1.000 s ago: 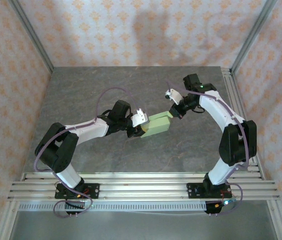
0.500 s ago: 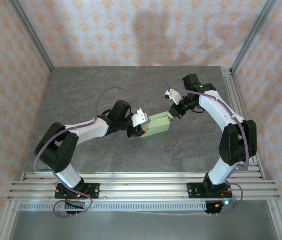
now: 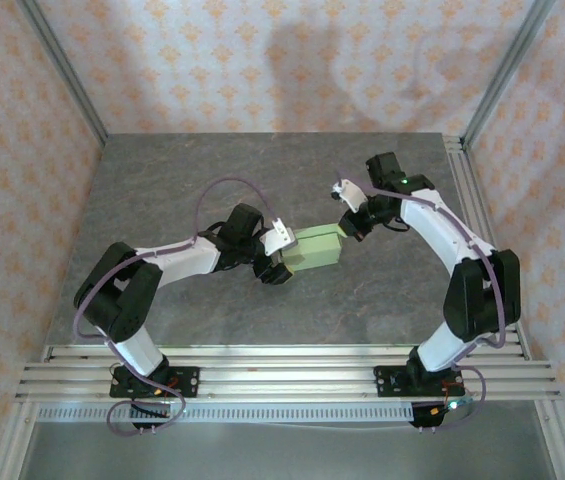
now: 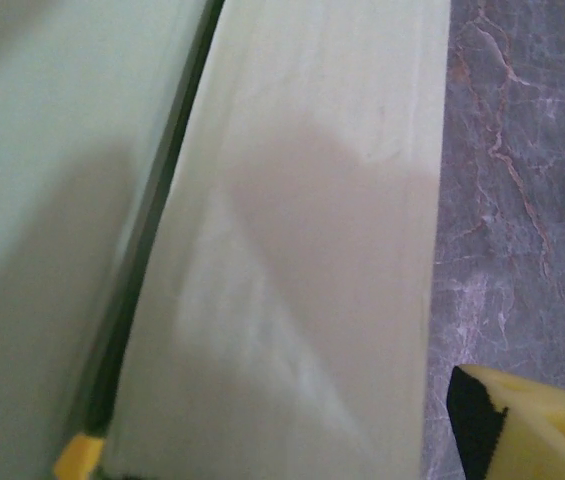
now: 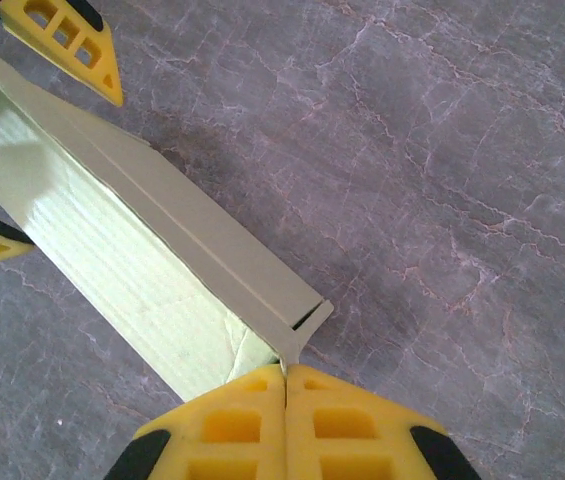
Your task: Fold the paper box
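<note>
At the middle of the table [image 3: 162,180], the paper box [image 3: 312,247] is held between my two arms, a pale yellow-green folded card body lying lengthwise from one gripper to the other. In the right wrist view the box [image 5: 142,260] runs away from me at a slant, one long panel up and a long fold line along it, with the grey marbled table beneath. My right gripper [image 5: 284,395] is closed, its yellow fingers pressed flat together, and a corner flap at the near end of the box is pinched in the seam between them. My left gripper [image 3: 287,258] stands at the opposite end with its jaws spread. Its fingers [image 5: 62,40] sit one on each side of that end, straddling it. In the left wrist view one fingertip [image 4: 522,420] stands just beside the box [image 4: 302,250], a thin strip of table showing between them
</note>
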`<action>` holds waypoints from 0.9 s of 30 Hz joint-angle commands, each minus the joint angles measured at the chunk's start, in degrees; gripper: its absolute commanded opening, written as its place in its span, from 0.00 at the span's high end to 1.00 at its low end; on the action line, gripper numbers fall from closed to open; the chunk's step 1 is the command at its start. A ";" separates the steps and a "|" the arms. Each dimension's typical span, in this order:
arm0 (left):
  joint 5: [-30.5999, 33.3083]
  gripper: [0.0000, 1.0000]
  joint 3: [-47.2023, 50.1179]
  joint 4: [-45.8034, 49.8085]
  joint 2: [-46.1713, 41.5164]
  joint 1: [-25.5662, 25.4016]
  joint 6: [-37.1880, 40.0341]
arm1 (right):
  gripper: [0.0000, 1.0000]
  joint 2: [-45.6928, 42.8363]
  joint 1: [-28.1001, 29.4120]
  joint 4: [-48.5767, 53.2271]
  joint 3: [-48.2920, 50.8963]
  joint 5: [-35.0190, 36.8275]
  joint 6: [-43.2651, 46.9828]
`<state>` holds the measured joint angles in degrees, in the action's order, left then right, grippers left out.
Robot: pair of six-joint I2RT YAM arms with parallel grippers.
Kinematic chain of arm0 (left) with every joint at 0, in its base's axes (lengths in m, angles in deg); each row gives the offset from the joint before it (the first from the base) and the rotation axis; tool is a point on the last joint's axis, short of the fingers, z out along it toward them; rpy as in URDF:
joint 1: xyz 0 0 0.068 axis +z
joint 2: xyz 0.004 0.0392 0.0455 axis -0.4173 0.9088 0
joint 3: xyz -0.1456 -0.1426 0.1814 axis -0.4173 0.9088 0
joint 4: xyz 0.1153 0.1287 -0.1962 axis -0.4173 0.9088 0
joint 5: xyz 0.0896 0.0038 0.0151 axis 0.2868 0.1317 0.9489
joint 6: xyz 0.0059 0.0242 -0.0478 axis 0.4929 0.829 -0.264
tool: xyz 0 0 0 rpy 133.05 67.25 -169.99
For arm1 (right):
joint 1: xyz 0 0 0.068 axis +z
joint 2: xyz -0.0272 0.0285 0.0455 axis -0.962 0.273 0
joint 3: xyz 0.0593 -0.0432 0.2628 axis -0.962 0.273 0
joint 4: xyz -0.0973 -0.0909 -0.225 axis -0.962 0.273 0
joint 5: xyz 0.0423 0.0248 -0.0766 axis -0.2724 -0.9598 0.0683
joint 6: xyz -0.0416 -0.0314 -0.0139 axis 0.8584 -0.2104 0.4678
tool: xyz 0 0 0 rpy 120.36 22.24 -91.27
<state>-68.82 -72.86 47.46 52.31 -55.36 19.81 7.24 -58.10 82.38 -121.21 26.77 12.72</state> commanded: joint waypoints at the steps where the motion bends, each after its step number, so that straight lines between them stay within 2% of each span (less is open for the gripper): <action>1: 2.37 0.10 1.77 -3.03 -4.05 -0.06 -3.88 | 1.00 -2.35 0.88 -2.16 1.19 2.85 -1.95; 7: 6.49 0.01 5.00 -6.27 -8.14 -0.60 -8.37 | 1.00 -4.26 1.81 -4.28 2.51 6.11 -5.15; 12: 9.56 0.00 8.89 -8.43 -12.90 -1.14 -12.12 | 1.00 -6.17 2.40 -7.64 4.82 8.54 -7.65; 20: 23.47 0.00 8.47 -2.20 -23.05 -5.22 -22.07 | 1.00 -7.68 2.35 -10.43 6.92 10.82 -10.51; 23: 25.88 0.00 5.42 0.88 -22.77 -5.98 -27.97 | 1.00 -8.52 2.45 -12.61 8.37 11.88 -11.03; 27: 27.14 0.00 1.55 4.58 -18.10 -6.06 -32.35 | 1.00 -9.50 2.37 -15.70 10.10 12.85 -11.65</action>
<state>-45.70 -68.69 47.28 31.39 -61.18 -6.44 -0.11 -55.91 70.27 -112.09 37.44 2.38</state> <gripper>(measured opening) 0.998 0.047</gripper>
